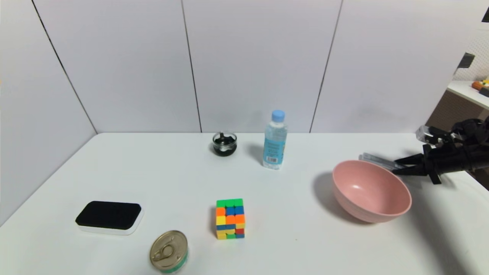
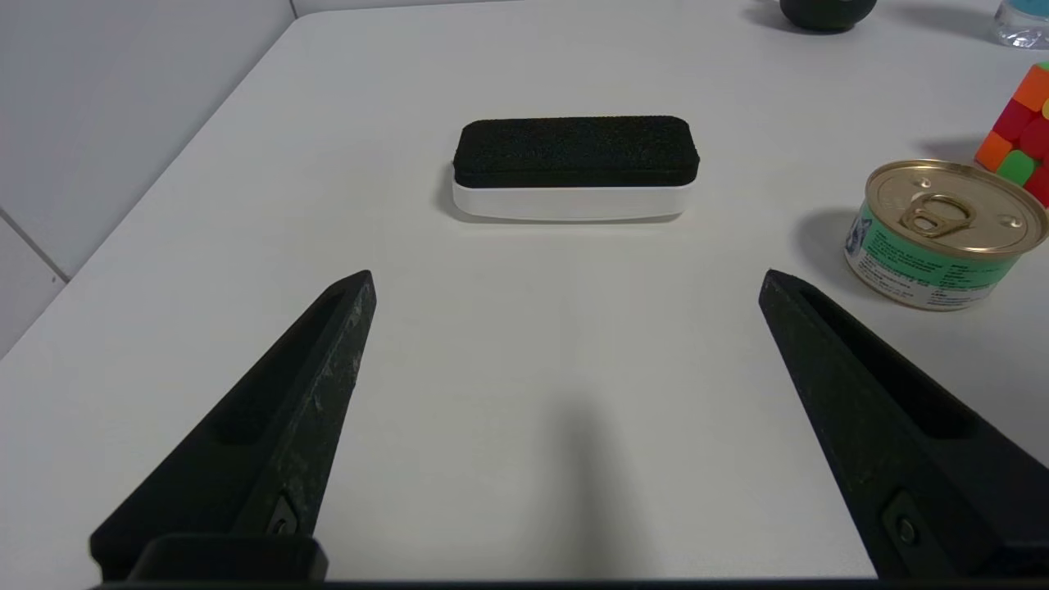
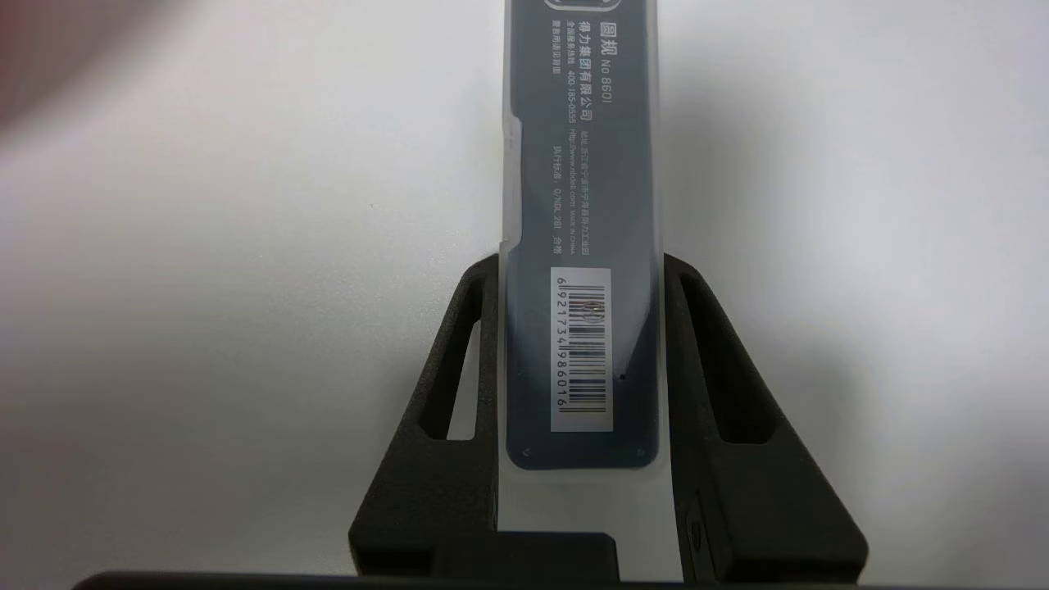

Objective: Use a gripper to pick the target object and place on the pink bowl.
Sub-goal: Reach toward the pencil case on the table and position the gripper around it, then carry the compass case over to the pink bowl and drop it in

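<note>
The pull-tab tin can [image 1: 169,251] lies nearest the camera in the head view, at about 7 o'clock on the white table [image 1: 290,244], its lower rim cut off by the frame edge. At 9 o'clock sits the whiteboard eraser [image 1: 109,217], black felt up on a white base. The left gripper [image 2: 565,283] shows only in its wrist view, fingers spread wide over bare table short of the eraser and touching nothing; the head view does not show it at all. Just right of the can stands the Rubik's cube [image 1: 230,219], scrambled. At 12 o'clock, near the back wall, a small clear glass dish [image 1: 224,144] holds something black that cannot be made out, and beside it to the right stands a water bottle [image 1: 274,145] with a blue cap.

At 3 o'clock the pink bowl [image 1: 370,191] sits upright. Just behind its far rim, at about 2 o'clock, lies the compass case [image 1: 380,160], long, slim and see-through; from the head only its far end shows, the rest hidden by the right gripper [image 1: 397,168], whose arm runs off the right edge. The right wrist view shows the fingers [image 3: 459,360] closed narrowly against both long sides of the case at its barcode-label end [image 3: 582,348]. Whether the case rests on the table or is raised off it cannot be told. A shelf at the far right edge carries small items too blurred to name.
</note>
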Motion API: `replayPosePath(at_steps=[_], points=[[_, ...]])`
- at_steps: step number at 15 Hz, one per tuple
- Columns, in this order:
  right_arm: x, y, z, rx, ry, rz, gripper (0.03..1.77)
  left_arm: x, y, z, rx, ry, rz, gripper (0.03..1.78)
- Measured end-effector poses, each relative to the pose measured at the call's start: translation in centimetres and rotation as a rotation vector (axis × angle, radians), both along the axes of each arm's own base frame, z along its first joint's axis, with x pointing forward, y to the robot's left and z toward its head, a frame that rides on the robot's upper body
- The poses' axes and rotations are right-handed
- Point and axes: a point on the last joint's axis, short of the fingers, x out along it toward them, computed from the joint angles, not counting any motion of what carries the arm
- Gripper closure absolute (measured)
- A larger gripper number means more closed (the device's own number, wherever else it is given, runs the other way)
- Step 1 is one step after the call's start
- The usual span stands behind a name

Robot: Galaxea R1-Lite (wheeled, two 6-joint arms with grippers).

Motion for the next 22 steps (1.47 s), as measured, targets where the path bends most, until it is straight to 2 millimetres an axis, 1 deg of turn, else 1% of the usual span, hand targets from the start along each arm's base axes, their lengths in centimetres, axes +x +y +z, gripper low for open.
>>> replayPosePath(at_steps=[6, 13, 16, 18, 20, 22], points=[[0.0, 0.2, 0.4, 0.001, -0.004, 0.0, 1.24, 0.0, 0.0, 0.0, 0.0, 0.0, 0.0, 0.12], [-0.6, 0.4, 3.8, 0.019, -0.019, -0.025, 1.24, 0.0, 0.0, 0.0, 0.0, 0.0, 0.0, 0.12], [-1.0, 0.6, 6.0, 0.04, -0.041, -0.059, 1.24, 0.0, 0.0, 0.0, 0.0, 0.0, 0.0, 0.12], [-1.7, 1.0, 8.1, 0.057, -0.061, -0.082, 1.24, 0.0, 0.0, 0.0, 0.0, 0.0, 0.0, 0.12], [-2.9, 1.8, 10.3, 0.086, -0.073, -0.071, 1.24, 0.0, 0.0, 0.0, 0.0, 0.0, 0.0, 0.12], [-4.1, 3.1, 12.0, 0.105, -0.067, -0.048, 1.24, 0.0, 0.0, 0.0, 0.0, 0.0, 0.0, 0.12]])
